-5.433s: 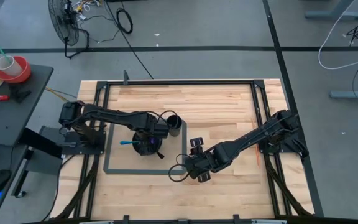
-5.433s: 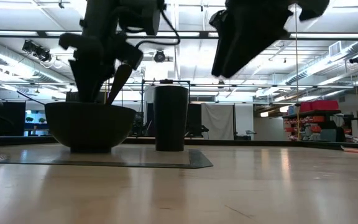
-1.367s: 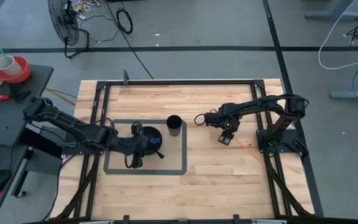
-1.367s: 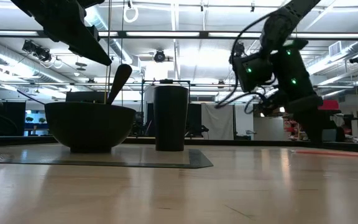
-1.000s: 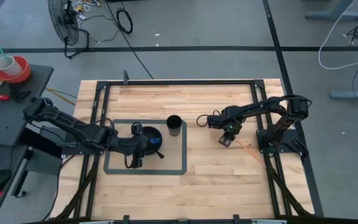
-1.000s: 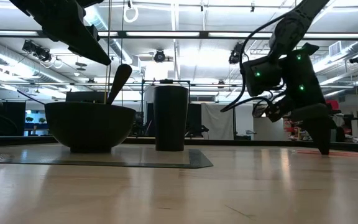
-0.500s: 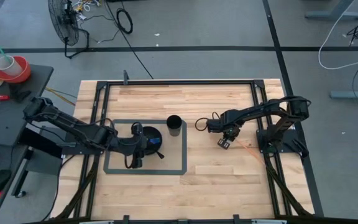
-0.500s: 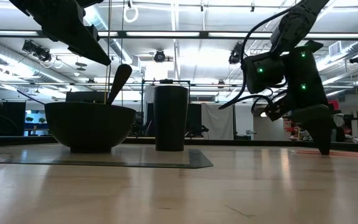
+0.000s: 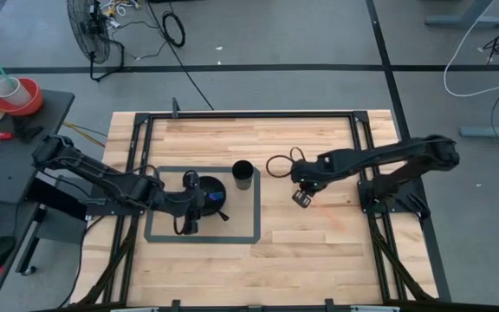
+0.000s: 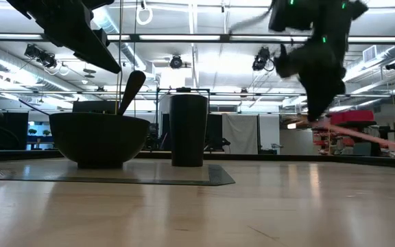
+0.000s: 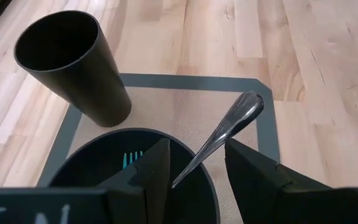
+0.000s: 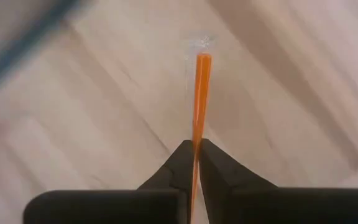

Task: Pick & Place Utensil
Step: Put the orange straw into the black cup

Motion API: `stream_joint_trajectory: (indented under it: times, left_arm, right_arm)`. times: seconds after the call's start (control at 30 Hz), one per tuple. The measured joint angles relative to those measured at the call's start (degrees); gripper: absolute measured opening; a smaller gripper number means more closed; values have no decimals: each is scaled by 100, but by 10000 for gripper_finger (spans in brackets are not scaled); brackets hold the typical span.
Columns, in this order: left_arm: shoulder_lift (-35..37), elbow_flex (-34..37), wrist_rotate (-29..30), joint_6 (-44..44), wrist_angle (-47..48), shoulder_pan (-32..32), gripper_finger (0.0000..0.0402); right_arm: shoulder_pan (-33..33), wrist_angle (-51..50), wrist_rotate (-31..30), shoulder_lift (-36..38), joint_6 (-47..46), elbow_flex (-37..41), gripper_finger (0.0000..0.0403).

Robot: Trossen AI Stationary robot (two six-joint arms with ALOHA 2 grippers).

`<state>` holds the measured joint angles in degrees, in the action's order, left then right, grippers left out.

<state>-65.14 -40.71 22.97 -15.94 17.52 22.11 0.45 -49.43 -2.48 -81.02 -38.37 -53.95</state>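
Watching the wrist feed, I saw the right gripper [image 12: 195, 149] pinching a thin orange utensil [image 12: 199, 99] between its 2 fingers, the stick pointing out ahead over bare wood. From above, that gripper [image 9: 302, 197] hung over the table [image 9: 319, 251] right of the cup [image 9: 243, 174]. The left gripper [image 11: 194, 168] sat spread above the bowl [image 11: 98, 168], touching nothing. A metal spoon [image 11: 229, 127] leaned on the bowl's rim, and a blue utensil [image 11: 131, 159] lay inside. Bowl and cup stood on the mat [image 9: 243, 230].
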Motion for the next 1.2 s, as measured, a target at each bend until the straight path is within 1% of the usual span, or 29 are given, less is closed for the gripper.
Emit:
stream_joint_trajectory:
  times: [0.1,0.23,0.4,0.5,0.57,0.67,0.8,0.93,1.2]
  left_arm:
    - [0,0,104,4,-5,0,161]
    - [0,0,218,6,-6,-2,161]
    - [0,0,231,6,-45,0,161]
    - [0,0,233,6,-54,0,161]
    - [0,0,231,4,-57,0,161]
    - [0,0,231,-20,-59,-2,161]
    - [0,0,231,-33,-56,-1,161]
    - [0,0,231,-35,-54,0,161]
    - [0,0,231,-22,-52,0,161]
  right_arm:
    - [122,417,-190,394,111,-231,25]
    - [244,1507,-461,848,722,-542,25]
    - [242,4041,-693,1168,1881,-610,25]
    - [185,5253,-722,1155,2468,-608,25]
    - [160,5908,-844,1089,2834,-610,25]
    - [125,6426,-1266,918,3323,-610,25]
    - [27,6747,-1794,592,3711,-608,25]
    - [-68,6956,-1825,185,3794,-608,25]
    - [-61,7002,-1758,-639,3839,-608,25]
